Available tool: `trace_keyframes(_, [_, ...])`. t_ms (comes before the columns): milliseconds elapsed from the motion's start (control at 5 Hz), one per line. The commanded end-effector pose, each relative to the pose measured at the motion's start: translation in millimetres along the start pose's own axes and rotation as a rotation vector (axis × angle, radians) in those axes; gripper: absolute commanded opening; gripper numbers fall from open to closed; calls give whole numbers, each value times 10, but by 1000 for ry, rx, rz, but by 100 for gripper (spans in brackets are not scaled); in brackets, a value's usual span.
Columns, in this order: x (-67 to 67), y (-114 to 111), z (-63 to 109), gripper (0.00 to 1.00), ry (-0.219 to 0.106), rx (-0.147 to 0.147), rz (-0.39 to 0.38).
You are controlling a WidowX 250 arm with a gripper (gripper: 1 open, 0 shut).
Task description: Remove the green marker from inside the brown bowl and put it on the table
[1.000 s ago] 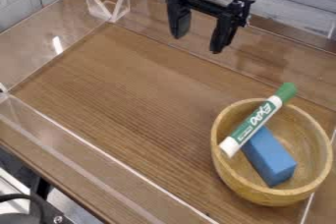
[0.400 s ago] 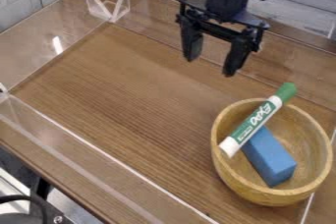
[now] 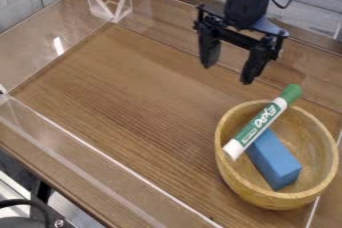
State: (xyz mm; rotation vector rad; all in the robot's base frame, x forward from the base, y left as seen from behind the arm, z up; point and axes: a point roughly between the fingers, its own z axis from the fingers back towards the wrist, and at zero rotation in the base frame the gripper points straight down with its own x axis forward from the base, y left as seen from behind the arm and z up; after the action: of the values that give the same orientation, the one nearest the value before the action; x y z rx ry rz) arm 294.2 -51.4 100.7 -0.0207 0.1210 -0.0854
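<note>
The green marker (image 3: 262, 122) lies slanted in the brown bowl (image 3: 235, 171) at the right front of the table (image 3: 120, 92). Its green cap end rests over the bowl's far rim and its other end sits down inside. My gripper (image 3: 233, 62) hangs above the table behind and a little left of the bowl, open, with nothing between its two dark fingers. It is apart from the marker.
A blue rectangular block (image 3: 275, 160) lies in the bowl next to the marker. Low clear plastic walls (image 3: 54, 137) edge the tabletop, and a folded clear piece (image 3: 107, 4) stands at the back left.
My gripper has moved right and toward the bowl, staying open. The marker, block and bowl have not moved.
</note>
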Motion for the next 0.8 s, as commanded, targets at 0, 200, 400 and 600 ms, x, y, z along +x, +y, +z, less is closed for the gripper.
trace_keyframes(0, [111, -105, 168, 100, -75, -12, -23])
trace_keyframes(200, [148, -179, 144, 100, -82, -16, -32])
trace_keyframes(400, [207, -305, 128, 100, -106, -22, -49])
trace_keyframes(600, [241, -462, 119, 100, -129, -25, -66])
